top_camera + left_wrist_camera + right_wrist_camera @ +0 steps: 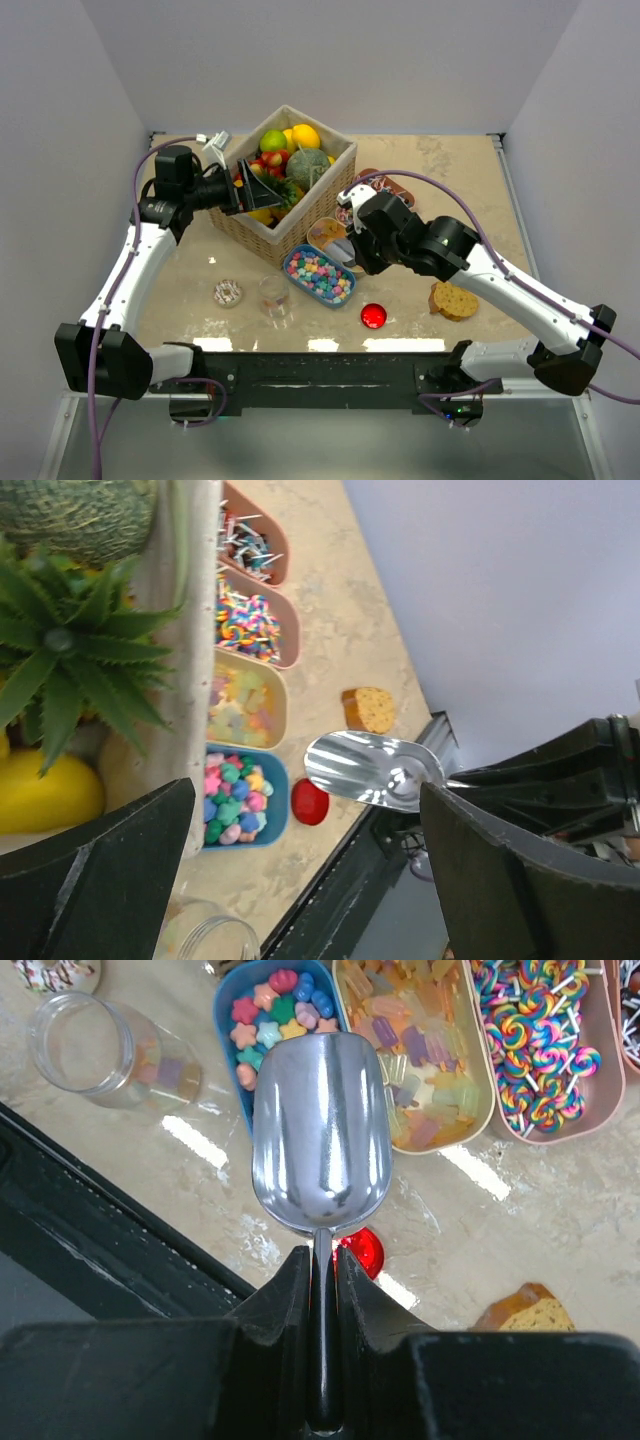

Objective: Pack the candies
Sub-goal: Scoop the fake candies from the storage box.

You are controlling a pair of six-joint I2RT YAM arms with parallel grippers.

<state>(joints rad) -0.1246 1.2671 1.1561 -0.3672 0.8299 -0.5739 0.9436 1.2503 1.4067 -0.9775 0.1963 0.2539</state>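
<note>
The candies lie in small trays beside the basket: pastel star pieces in a blue tray (320, 276) (275, 1005) (238, 800), pale gummies (420, 1055) (243, 706) in a beige tray, swirl lollipops (540, 1035) (252, 623) in a pink tray. My right gripper (322, 1256) (350, 250) is shut on the handle of a metal scoop (320, 1145) (370, 770), whose empty bowl hovers over the beige tray. My left gripper (255, 190) (306, 810) stands wide open at the basket's left side, holding nothing. A glass jar (275, 300) (95, 1045) stands near the blue tray with a few pale pieces inside.
A wicker basket (300, 225) of toy fruit fills the back middle. A sprinkled doughnut (228, 293) lies left of the jar. A red disc (373, 316) and a slice of bread lie near the front edge. Another pink tray (250, 545) sits farthest along the row.
</note>
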